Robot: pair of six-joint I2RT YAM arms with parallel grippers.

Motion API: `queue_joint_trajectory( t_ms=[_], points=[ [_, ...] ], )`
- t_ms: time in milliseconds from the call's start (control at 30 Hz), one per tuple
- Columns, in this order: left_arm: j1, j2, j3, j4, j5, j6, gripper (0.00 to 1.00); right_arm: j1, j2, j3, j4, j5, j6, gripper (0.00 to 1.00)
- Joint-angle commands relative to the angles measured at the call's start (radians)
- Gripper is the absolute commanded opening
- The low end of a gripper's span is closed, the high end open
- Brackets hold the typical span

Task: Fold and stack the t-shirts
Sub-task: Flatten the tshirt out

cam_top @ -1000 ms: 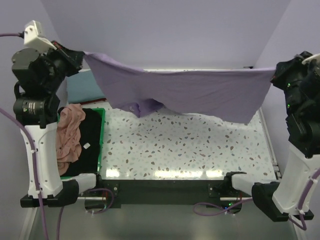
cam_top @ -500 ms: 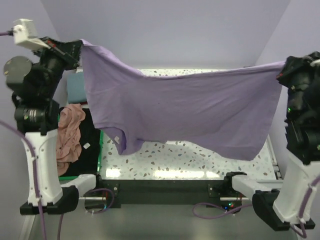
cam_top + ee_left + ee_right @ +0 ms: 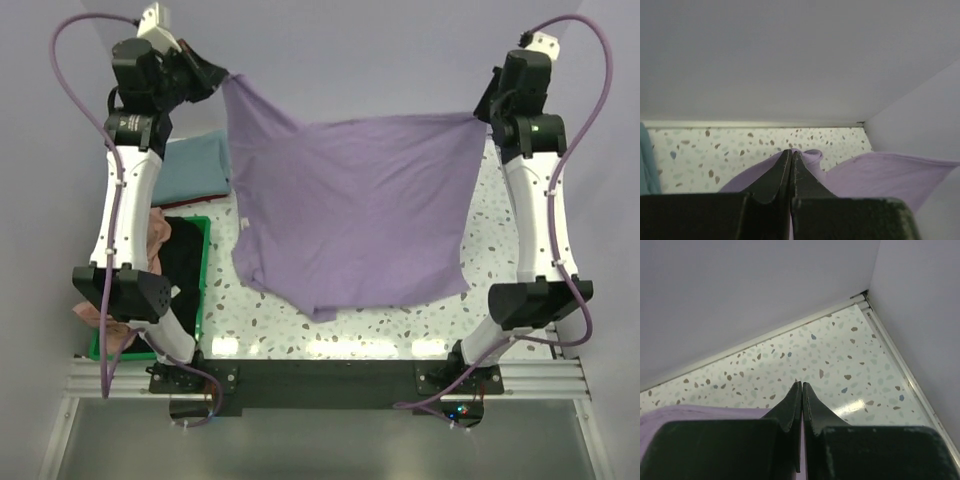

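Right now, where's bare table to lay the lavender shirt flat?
Bare: the table strip between the near edge and the hem of the lavender shirt, and its far right corner. Under the hanging shirt is hidden. Crowded: left side, teal shirt far, green bin with pink shirt and black shirt nearer.

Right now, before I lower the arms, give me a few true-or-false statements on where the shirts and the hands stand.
1. The left hand and the right hand are each shut on a top corner of the lavender shirt. True.
2. The teal shirt lies inside the green bin. False: it lies on the table, beyond the bin's far end.
3. The black shirt is in the green bin. True.
4. The lavender shirt lies folded flat on the table. False: it hangs spread open between the two hands.
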Motion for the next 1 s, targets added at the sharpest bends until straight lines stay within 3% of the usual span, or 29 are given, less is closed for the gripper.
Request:
queue_joint_trajectory(
  t_ms=[0, 100, 267, 567, 833, 967],
  points=[
    [-0.008, -0.067, 0.206, 0.15, 0.034, -0.027, 0.0, -0.006, -0.09, 0.174, 0.062, 0.003, -0.001, 0.0],
    [-0.008, -0.131, 0.192, 0.238, 0.04, -0.039, 0.0, -0.006, -0.14, 0.191, 0.074, 0.015, -0.011, 0.0],
    [-0.008, -0.338, 0.04, 0.408, 0.031, -0.01, 0.0, -0.005, -0.313, 0.128, 0.161, 0.066, -0.035, 0.0],
    [-0.008, -0.595, 0.0, 0.482, -0.012, 0.108, 0.0, -0.007, -0.542, 0.055, 0.283, 0.171, -0.129, 0.0],
    [-0.008, -0.587, 0.036, 0.479, 0.043, 0.07, 0.0, -0.007, -0.604, 0.038, 0.293, 0.193, -0.152, 0.0],
    [-0.008, -0.512, -0.025, 0.506, 0.118, -0.02, 0.0, -0.005, -0.586, -0.103, 0.309, 0.205, -0.146, 0.0]
  ],
)
